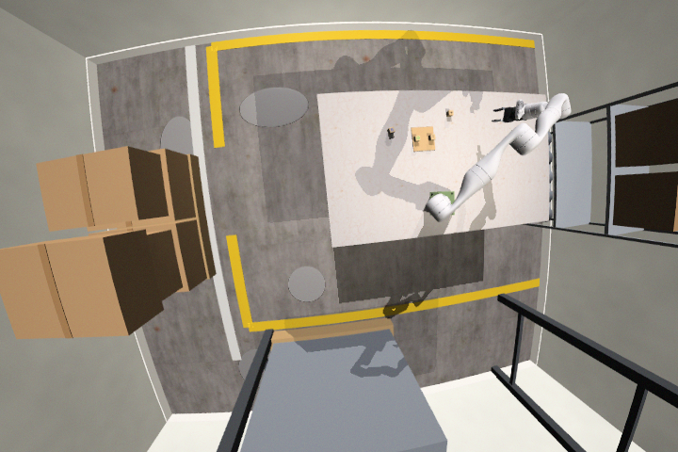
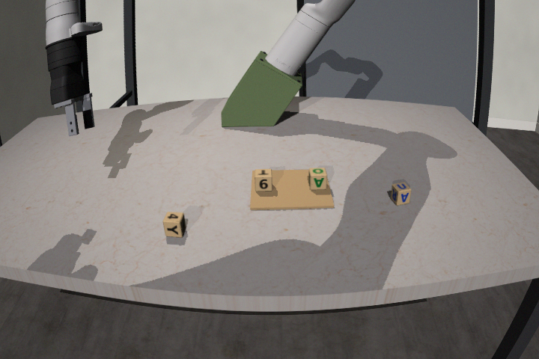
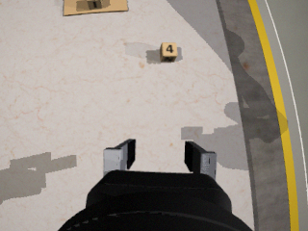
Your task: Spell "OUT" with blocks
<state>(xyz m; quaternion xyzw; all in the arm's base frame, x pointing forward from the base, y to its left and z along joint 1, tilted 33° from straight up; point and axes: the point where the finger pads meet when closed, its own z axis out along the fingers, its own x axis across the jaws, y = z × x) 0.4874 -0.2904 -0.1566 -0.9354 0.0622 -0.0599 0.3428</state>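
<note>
A tan mat [image 2: 291, 199] [image 1: 423, 130] lies mid-table. On it stand a block with a black T on top [image 2: 263, 179] [image 1: 430, 137] and a block with a green O on top [image 2: 317, 177] [image 1: 417, 138], with a gap between them. A block with a blue U on top [image 2: 400, 193] [image 1: 390, 132] sits off the mat, beyond the O block. A block with 4 on top [image 2: 174, 224] [image 1: 448, 112] [image 3: 168, 49] sits off the mat on the T side. My gripper [image 2: 78, 120] [image 1: 497, 114] [image 3: 160, 150] is open and empty, hanging above the table far from the mat, past the 4 block.
The arm's green base mount [image 2: 259, 95] [image 1: 441, 200] stands on the table across from the mat. The table edge runs close beside the gripper, with yellow floor tape [image 3: 269, 71] beyond it. Shelving with boxes [image 1: 649, 165] stands past the table.
</note>
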